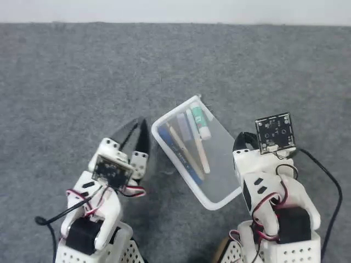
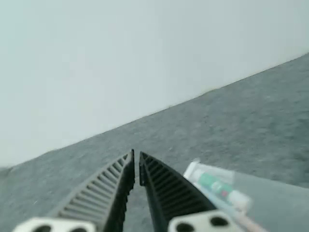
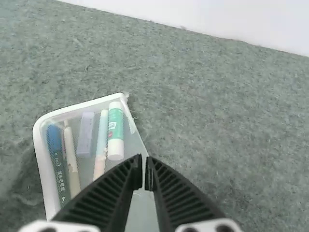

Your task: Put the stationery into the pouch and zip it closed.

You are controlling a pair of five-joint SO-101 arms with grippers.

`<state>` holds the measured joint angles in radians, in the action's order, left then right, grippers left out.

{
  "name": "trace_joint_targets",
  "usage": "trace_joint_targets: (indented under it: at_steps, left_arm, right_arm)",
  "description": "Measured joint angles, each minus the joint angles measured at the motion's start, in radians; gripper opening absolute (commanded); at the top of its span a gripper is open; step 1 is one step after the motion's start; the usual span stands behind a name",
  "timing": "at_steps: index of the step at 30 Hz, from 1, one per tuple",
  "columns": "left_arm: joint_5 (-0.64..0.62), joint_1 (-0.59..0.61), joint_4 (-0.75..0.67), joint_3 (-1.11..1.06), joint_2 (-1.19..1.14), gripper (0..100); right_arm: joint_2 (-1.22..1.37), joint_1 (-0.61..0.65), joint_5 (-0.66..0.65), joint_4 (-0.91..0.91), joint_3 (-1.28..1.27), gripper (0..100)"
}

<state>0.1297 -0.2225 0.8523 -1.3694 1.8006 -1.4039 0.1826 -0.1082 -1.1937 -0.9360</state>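
Pouch: a clear pouch (image 1: 220,164) with a white rim lies slantwise on the mat between the two arms. Whether its zip is shut cannot be told.
Stationery: all of it lies inside the pouch: a green-and-white glue stick (image 1: 201,123) towards the far corner, a blue pen (image 1: 179,154) along the edge nearer the left arm, and a cream-coloured pen (image 1: 199,149) between them.
Left gripper: the left gripper (image 1: 141,125) is just beside the pouch's near-left edge, apart from it. Its black ribbed jaws are drawn almost together with only a thin slit, and they hold nothing.
Right gripper: the right gripper (image 3: 144,162) hangs over the pouch's edge on its own arm's side. Its jaws are closed to a narrow slit, with nothing seen between them.
In the way: a wrist camera board (image 1: 274,133) covers the right gripper from above.
Around: red, white and black cables (image 1: 82,203) loop over the left arm's body.
Surface: a grey felt-like mat (image 1: 82,82) covers the table.
Room: a plain pale wall (image 1: 175,10) runs along the mat's far edge.
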Motion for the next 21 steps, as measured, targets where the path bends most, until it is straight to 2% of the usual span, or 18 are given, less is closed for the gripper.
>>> trace_joint_targets:
  at_steps: [6, 12, 16, 21]
  left_arm:
    - [0.0, 0.189, 0.063, 0.0, 0.0, 1]
    - [-0.026, 0.325, 0.158, 0.0, 0.0, 1]
    - [-0.11, 0.368, 0.187, -0.066, 0.0, 1]
    - [-0.126, 0.379, 0.187, -0.183, 0.0, 1]
  right_arm:
    - [-0.002, 0.0, -0.003, 0.0, -0.006, 0.7]
    - [0.005, -0.008, -0.003, -0.038, -0.143, 0.7]
    - [0.008, -0.083, -0.003, -0.038, -0.181, 0.7]
    - [0.006, -0.147, -0.003, -0.038, -0.262, 0.7]
